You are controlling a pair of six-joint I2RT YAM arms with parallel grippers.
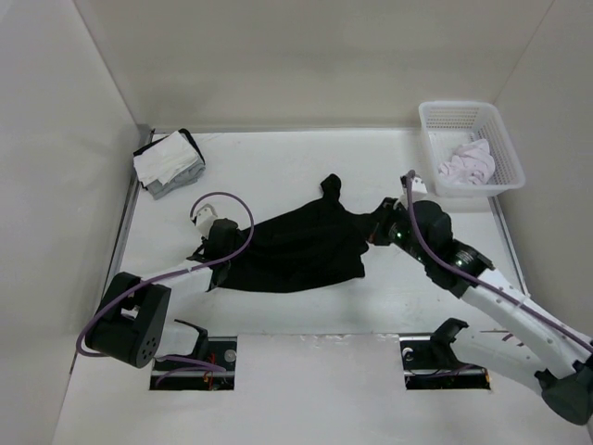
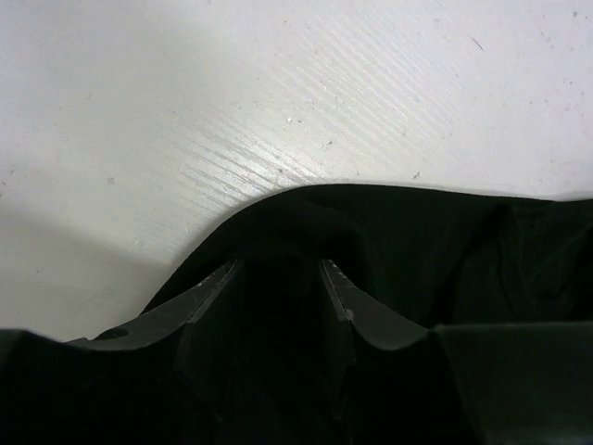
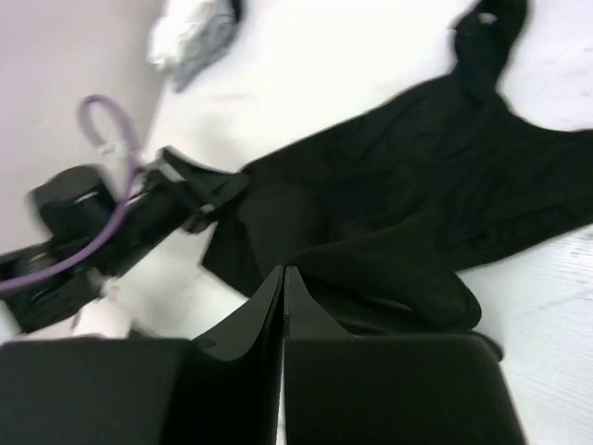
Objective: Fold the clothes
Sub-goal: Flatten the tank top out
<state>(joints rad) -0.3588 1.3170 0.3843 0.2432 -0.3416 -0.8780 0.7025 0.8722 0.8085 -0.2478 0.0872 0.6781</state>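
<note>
While the right gripper (image 3: 283, 271) sits closed against the black garment (image 1: 301, 246), the left gripper (image 2: 278, 266) gapes over its edge

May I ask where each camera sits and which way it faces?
Top external: high behind left arm and right arm, looking down on both.
Left wrist: on left arm, facing the black garment's edge; open left claw shows.
Right wrist: on right arm, facing left arm across the garment; shut right claw shows.
All share the garment.
</note>
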